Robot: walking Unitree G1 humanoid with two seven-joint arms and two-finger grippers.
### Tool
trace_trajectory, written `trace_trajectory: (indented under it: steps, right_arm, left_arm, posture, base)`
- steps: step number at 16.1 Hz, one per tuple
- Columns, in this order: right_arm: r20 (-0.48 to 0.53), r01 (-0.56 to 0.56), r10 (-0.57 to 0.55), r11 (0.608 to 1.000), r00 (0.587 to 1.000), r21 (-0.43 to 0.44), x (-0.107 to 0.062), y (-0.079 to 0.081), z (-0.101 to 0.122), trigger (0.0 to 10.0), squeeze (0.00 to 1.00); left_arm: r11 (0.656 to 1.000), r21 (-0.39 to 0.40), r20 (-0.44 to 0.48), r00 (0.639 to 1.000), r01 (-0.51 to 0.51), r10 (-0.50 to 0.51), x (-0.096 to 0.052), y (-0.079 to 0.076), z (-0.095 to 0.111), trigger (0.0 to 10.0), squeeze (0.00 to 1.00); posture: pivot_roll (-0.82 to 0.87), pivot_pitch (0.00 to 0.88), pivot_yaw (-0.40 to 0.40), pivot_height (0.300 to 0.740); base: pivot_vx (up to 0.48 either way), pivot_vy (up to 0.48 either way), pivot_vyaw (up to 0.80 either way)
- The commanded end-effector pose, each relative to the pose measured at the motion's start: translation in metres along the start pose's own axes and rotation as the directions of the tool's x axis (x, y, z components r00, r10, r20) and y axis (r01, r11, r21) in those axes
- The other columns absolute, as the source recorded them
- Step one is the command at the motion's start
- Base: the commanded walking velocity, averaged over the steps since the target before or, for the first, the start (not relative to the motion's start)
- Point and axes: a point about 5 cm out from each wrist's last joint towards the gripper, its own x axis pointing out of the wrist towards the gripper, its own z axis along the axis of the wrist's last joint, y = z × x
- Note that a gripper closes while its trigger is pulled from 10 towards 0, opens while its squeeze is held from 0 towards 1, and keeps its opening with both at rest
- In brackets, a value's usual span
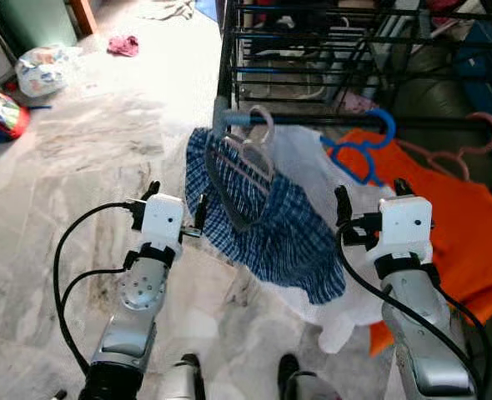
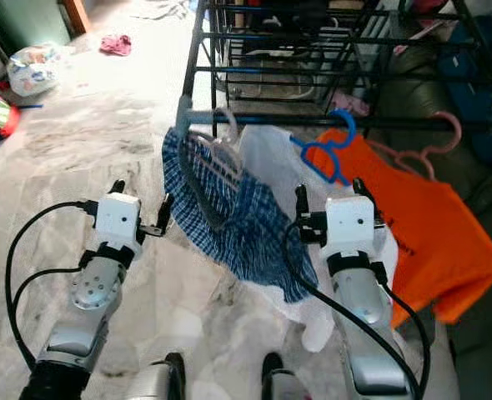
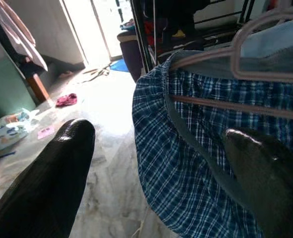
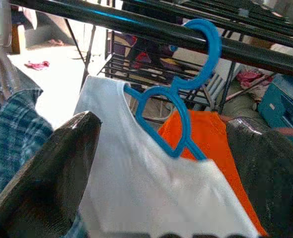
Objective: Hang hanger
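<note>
Rack (image 1: 313, 121): rail carries three hangers. Pale hanger (image 1: 258, 137) with checked shorts (image 1: 288, 233), blue hanger (image 1: 363, 150) with white shirt (image 4: 151, 193), pink hanger (image 1: 471, 142) with orange shirt (image 1: 463, 225) (all hooks appear seated). Left gripper (image 1: 175, 208) beside the shorts, right gripper (image 1: 369, 200) before the blue hanger; both spread, empty. Advice: confirm each hook fully over the rail; draw arms back clear of cloth.

Rail: we log the black metal drying rack (image 1: 313, 50) ahead of us, three hangers on its front bar.
Left on rail: pale plastic hanger (image 1: 258, 137) carrying blue checked shorts (image 1: 271, 225).
Middle: blue plastic hanger (image 4: 186, 94) carrying white cloth (image 4: 136, 188).
Right: pink hanger (image 1: 471, 146) carrying orange shirt (image 1: 454, 233).
Far left floor: pink rag (image 1: 123, 45), white plastic bag (image 1: 39, 68).
</note>
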Motion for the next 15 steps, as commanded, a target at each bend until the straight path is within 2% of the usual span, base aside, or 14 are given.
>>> trace_trajectory:
  steps: [1,7,9,11,13,15]
  right_arm:
    - [-0.010,0.018,-0.018,1.000,1.000,-0.004,-0.0022,-0.0033,-0.0010,10.0,0.00]
    - [0.000,0.026,-0.026,1.000,1.000,-0.006,0.0002,-0.0043,0.0011,10.0,0.00]
    - [0.001,0.028,-0.028,1.000,1.000,-0.007,0.0006,-0.0047,0.0013,10.0,0.00]
    - [0.000,0.031,-0.031,0.999,1.000,-0.009,-0.0007,-0.0054,0.0008,10.0,0.00]
    - [-0.005,0.035,-0.035,0.999,0.999,-0.008,-0.0010,-0.0052,0.0003,10.0,0.00]
    - [-0.006,0.034,-0.034,0.999,0.999,-0.009,-0.0009,-0.0047,0.0002,10.0,0.00]
  left_arm:
    - [1.000,-0.006,-0.020,1.000,0.005,-0.005,-0.0008,-0.0021,-0.0034,10.0,0.00]
    - [1.000,-0.007,-0.008,1.000,0.017,-0.017,0.0021,-0.0038,-0.0015,10.0,0.00]
    - [0.999,-0.018,-0.012,0.999,0.037,-0.038,0.0027,-0.0049,-0.0013,10.0,0.00]
    - [0.994,-0.080,-0.011,0.997,0.071,-0.072,0.0018,-0.0054,-0.0020,10.0,0.00]
    - [0.991,-0.097,-0.008,0.996,0.092,-0.093,0.0030,-0.0071,-0.0013,10.0,0.00]
    - [0.990,-0.101,-0.006,0.995,0.094,-0.095,0.0041,-0.0074,-0.0004,10.0,0.00]
  posture:
    - [0.03,0.214,0.019,0.740]
    - [0.03,0.205,0.021,0.740]
    - [0.03,0.204,0.020,0.740]
    - [0.03,0.203,0.021,0.740]
    - [0.03,0.202,0.020,0.740]
    - [0.03,0.199,0.023,0.740]
  base:
    - [-0.307,0.000,0.00]
    - [-0.293,0.000,0.00]
    - [0.000,0.000,0.00]
    - [0.000,0.000,0.00]
    - [0.000,0.000,0.00]
    - [0.000,0.000,-0.52]
